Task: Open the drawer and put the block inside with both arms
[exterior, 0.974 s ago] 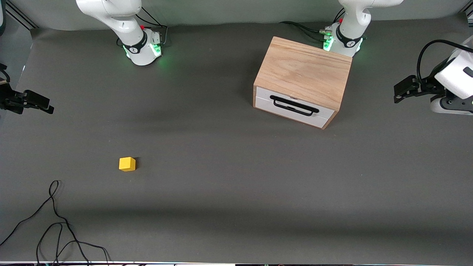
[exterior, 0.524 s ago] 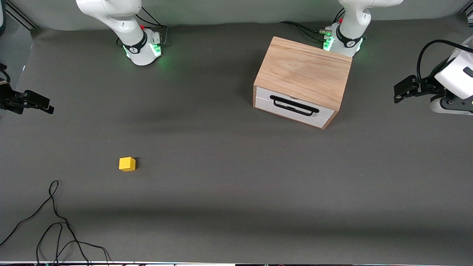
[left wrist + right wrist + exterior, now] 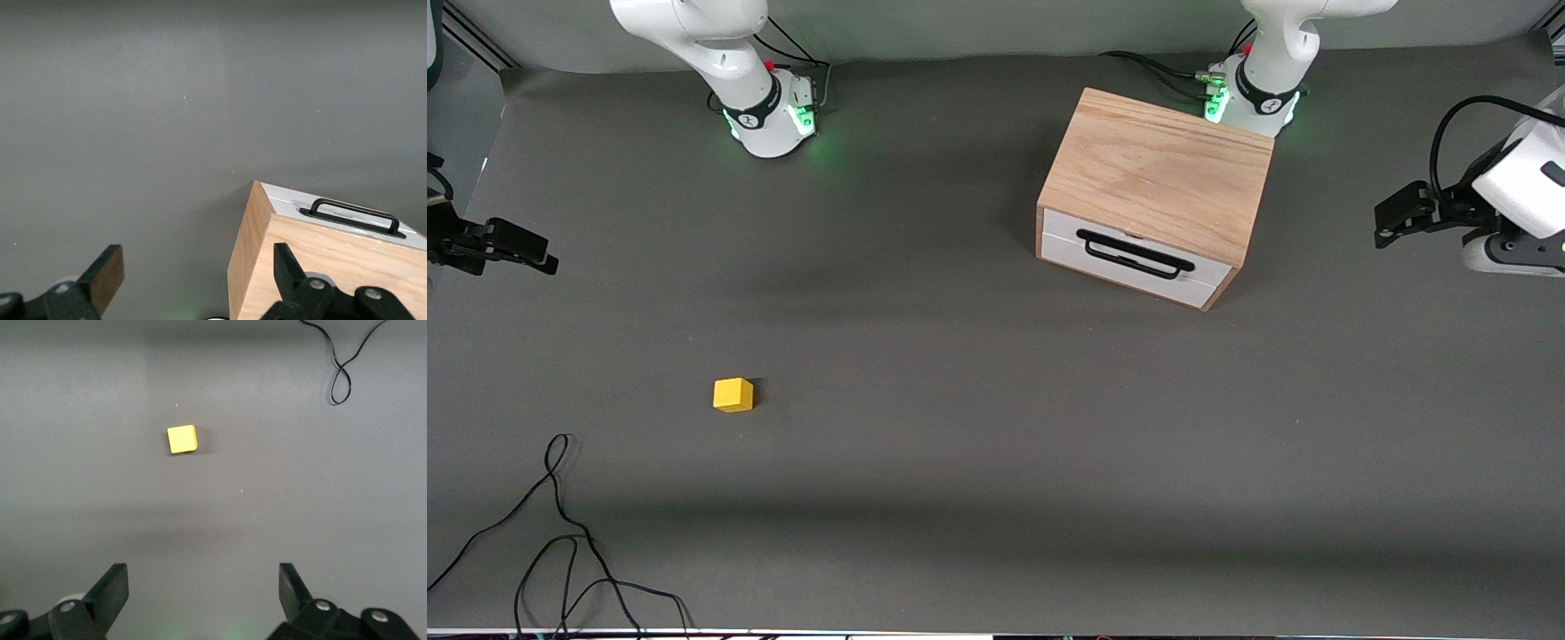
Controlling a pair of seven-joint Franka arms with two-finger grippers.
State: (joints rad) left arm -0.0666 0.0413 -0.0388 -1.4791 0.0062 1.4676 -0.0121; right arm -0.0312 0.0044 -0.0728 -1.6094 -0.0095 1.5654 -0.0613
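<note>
Jaws of left gripper (image 3: 193, 280) and right gripper (image 3: 203, 590) spread, empty; no legible writing.

Both arms' upper links (image 3: 694, 27) cut off at frame top; cable (image 3: 560, 533) runs off bottom edge.

A loose black cable (image 3: 560, 533) lies on the grey table (image 3: 978, 427).

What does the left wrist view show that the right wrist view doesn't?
Only the left wrist view: the oak cabinet with its shut drawer and black handle, under the open left gripper.
Only the right wrist view: the yellow block on the mat, a loose black cable, and the open right gripper.
Both: the bare grey mat; neither gripper holds anything.
</note>
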